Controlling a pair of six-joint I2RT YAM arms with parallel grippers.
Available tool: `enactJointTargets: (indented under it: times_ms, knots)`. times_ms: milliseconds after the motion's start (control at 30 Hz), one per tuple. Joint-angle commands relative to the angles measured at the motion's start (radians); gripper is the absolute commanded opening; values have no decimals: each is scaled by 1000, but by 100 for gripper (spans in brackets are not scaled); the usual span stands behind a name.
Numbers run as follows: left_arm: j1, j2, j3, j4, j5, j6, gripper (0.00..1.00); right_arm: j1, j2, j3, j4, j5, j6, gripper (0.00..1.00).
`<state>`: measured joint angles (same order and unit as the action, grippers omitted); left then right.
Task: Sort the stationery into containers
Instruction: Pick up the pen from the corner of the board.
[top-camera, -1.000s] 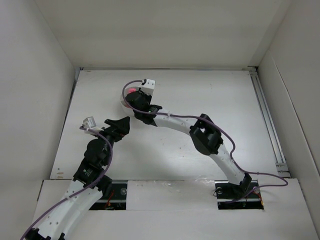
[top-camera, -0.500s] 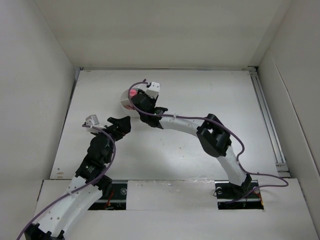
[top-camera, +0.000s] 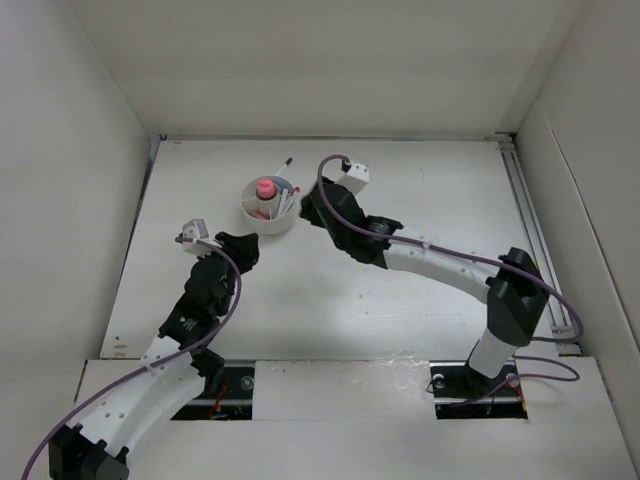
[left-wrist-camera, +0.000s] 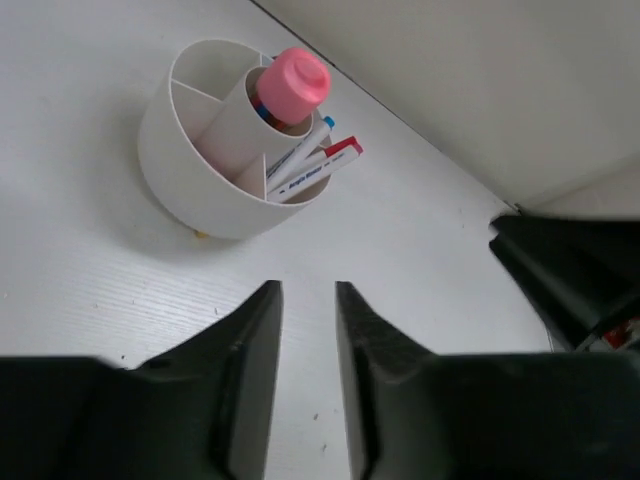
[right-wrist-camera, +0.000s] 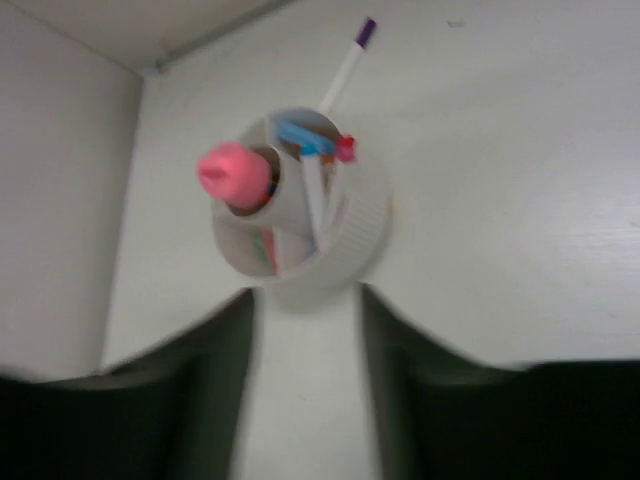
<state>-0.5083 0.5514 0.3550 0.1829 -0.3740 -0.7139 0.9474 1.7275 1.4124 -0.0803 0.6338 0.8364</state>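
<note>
The white divided cup (top-camera: 272, 226) stands at the back left of the table. In its centre tube sits the pink cylinder (top-camera: 265, 187), and white pens (top-camera: 288, 200) lean in a side compartment. One pen with a dark cap (right-wrist-camera: 346, 62) sticks out over the far rim. The pink-and-green block (right-wrist-camera: 264, 246) lies in a near compartment. My right gripper (top-camera: 304, 207) is just right of the cup, open and empty (right-wrist-camera: 305, 296). My left gripper (top-camera: 247, 245) is in front of the cup, its jaws a narrow gap apart with nothing between them (left-wrist-camera: 308, 292).
Tall white walls box in the table on the left, back and right. A metal rail (top-camera: 535, 235) runs along the right edge. The right arm's dark link (left-wrist-camera: 580, 275) shows at the right of the left wrist view, close to the left gripper.
The right gripper has drawn back to the right from over the cup, uncovering it, and its jaws have opened. The left gripper's jaws have narrowed.
</note>
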Motion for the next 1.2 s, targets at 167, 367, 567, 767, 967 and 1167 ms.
enactJointTargets:
  times_ms: [167,367,567,767,967,1167]
  knots:
    - [4,106,177,-17,-45,-41,1,-28,-164,-326,-27,-143,128,0]
    - [4,277,400,-95,-118,10,2,-38,-238,-440,51,-218,138,0]
    - [14,527,687,-154,-190,96,17,-58,-269,-463,62,-240,147,0]
    - [146,958,1128,-340,154,260,18,-78,-330,-500,71,-250,156,0]
    - [218,1461,1855,-718,380,514,21,-128,-414,-546,71,-250,165,0]
    - [269,1705,2080,-775,579,654,48,-162,-485,-584,80,-309,175,0]
